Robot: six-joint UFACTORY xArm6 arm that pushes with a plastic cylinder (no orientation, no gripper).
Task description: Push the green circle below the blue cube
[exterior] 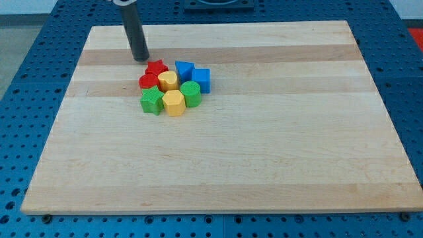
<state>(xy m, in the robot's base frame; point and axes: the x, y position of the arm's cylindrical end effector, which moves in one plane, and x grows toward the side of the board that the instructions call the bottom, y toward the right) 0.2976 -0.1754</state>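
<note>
Coloured blocks clustered on pale wooden bench (pixel 218 165), upper left of centre.
Nearest: green star block (pixel 151 101), yellow hexagon block (pixel 173 102); then green circle block (pixel 191 94), touching blue cube (pixel 201 80) at its lower left; beyond, red blocks (pixel 151 75); farthest, dark rod's tip (pixel 140 59), jawless tool, touching nothing.

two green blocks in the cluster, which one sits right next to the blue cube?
The green circle, touching the blue cube from lower left. The other green block lies at the cluster's left end.

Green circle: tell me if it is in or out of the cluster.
In. The green circle touches the blue cube and a yellow block.
</note>
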